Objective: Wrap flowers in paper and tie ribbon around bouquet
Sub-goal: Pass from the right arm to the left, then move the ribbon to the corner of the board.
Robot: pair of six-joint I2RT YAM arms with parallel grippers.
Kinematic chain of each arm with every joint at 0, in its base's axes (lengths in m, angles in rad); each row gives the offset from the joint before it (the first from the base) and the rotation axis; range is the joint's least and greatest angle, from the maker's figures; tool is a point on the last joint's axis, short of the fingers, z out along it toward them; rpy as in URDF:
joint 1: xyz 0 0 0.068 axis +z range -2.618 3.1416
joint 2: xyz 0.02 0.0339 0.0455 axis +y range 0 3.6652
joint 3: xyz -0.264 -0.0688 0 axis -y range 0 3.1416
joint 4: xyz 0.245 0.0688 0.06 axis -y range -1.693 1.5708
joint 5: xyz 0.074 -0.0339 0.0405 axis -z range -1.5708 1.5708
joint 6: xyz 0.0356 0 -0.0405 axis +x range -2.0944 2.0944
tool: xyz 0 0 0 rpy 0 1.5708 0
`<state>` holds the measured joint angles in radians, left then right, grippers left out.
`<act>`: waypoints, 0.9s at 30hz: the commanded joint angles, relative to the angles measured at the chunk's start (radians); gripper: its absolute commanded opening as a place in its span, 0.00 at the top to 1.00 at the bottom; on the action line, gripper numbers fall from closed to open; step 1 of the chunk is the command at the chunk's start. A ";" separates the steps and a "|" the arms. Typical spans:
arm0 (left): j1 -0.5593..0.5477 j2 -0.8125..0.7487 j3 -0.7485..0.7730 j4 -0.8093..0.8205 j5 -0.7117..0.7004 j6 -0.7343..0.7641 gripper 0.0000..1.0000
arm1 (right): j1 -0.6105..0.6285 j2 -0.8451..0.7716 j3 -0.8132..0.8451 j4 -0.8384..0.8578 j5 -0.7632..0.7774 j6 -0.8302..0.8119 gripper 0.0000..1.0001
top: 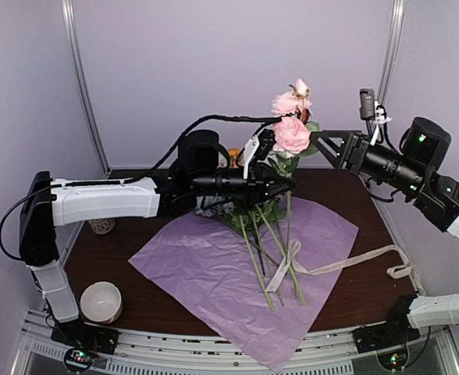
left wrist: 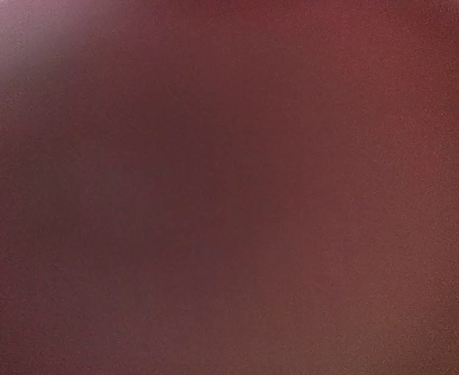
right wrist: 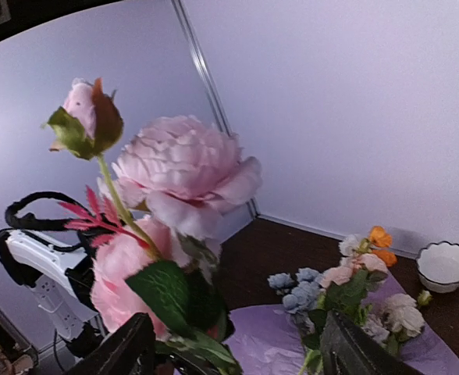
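Flowers (top: 291,134) upright, stems clamped in left tool (top: 286,184); right tool (top: 317,140) spread apart beside them.

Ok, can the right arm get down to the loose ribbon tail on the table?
Probably yes. The right gripper, jaws open beside the pink blooms of the flowers, holds nothing, and the ribbon tail lies uncovered on the table on its side. It should back off the blooms first.
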<state>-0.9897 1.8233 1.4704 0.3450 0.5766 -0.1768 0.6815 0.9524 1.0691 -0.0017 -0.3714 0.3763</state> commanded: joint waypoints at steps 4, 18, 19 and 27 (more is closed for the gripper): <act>0.056 -0.084 -0.057 0.083 -0.015 -0.056 1.00 | -0.138 -0.071 -0.122 -0.402 0.212 -0.066 0.20; 0.196 -0.340 -0.297 -0.123 -0.244 -0.081 1.00 | -0.135 0.514 -0.055 -0.606 0.233 -0.007 0.38; 0.196 -0.353 -0.316 -0.128 -0.256 -0.072 1.00 | -0.123 0.546 -0.053 -0.582 0.209 -0.003 0.39; 0.197 -0.369 -0.359 -0.132 -0.259 -0.085 1.00 | -0.094 0.791 0.068 -0.579 0.369 0.012 0.48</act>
<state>-0.7937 1.4658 1.1126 0.1864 0.3271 -0.2504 0.5854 1.6821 1.0660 -0.5808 -0.1066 0.3695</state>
